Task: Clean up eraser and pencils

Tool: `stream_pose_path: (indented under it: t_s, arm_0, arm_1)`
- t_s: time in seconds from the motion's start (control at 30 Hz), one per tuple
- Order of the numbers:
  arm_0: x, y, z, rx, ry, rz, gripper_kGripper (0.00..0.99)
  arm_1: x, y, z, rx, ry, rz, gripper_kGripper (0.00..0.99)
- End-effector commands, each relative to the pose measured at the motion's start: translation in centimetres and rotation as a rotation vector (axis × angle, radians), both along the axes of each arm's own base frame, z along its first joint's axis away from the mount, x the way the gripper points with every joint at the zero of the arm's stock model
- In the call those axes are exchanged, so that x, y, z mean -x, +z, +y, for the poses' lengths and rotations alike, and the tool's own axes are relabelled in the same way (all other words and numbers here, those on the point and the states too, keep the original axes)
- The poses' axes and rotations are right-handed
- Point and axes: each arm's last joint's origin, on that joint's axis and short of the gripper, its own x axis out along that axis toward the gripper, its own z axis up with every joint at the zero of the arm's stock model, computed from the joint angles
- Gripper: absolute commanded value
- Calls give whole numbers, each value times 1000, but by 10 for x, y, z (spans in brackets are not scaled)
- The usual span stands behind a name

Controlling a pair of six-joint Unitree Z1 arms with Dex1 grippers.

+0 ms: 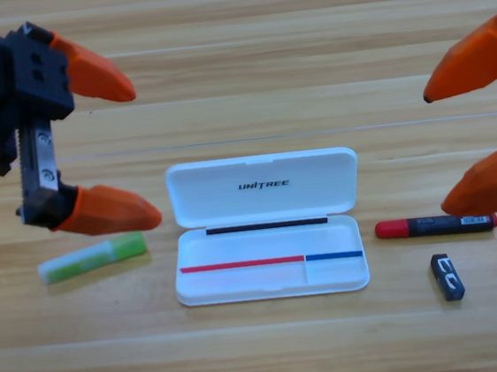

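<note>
Two grippers over a wooden table (241, 27) of pale planks, both hanging above the surface and gripping nothing.

Left: black left gripper (138, 153) with two orange jaws, reaching in from the upper left corner, jaws wide apart, one tip high near the top edge, the other low, just above the green stick. Nothing between them but bare wood.

Right: right gripper (434, 153), cut off by the right edge, only the two orange jaws in view, likewise spread apart, upper tip pointing left at mid-height, lower jaw overlapping the far end of the red stick from above; touching or hovering, cannot tell.

Centre: white rectangular plastic case (267, 237), lid swung open toward the top of the picture and lying flat, tray nearer the bottom, no stick or block inside.

Left of the case, well apart from it: pale translucent green pencil (93, 257) with a bright green end, lying flat on the table, slightly tilted, bright end toward the case.

Right of the case, just beside its corner: red pencil with a black section (436, 225), lying flat and level, red end toward the case.

Below that stick's black end, near but apart: small black rectangular eraser (447, 276) with white markings, lying on the wood, long side roughly upright in the picture.
</note>
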Motion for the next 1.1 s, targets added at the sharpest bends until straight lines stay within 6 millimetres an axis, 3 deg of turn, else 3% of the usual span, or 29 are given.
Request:
stream_pose_path:
  t_s: [0.03,0.37,0.53,0.63,0.87,0.97,1.1]
  arm_0:
    - [-1,-14,-10,-30,-10,28,990]
    - [0,-16,-8,-23,14,28,990]
    - [-9,-16,-7,-84,138,-69,982]
    - [-18,-21,-8,-190,185,-185,928]
    - [-41,-45,3,-342,295,-275,928]
    - [-52,-67,1,-421,299,-256,937]
    - [-88,-80,15,-480,360,-227,937]
  arm_1:
    - [4,-13,7,20,51,29,951]
    - [3,-16,9,23,17,79,951]
    - [-12,-28,17,85,-171,141,951]
    - [-27,-36,20,117,-325,181,951]
    - [-66,-70,28,292,-712,322,950]
    - [-78,-90,32,402,-795,384,950]
    - [-83,-120,33,510,-849,458,951]
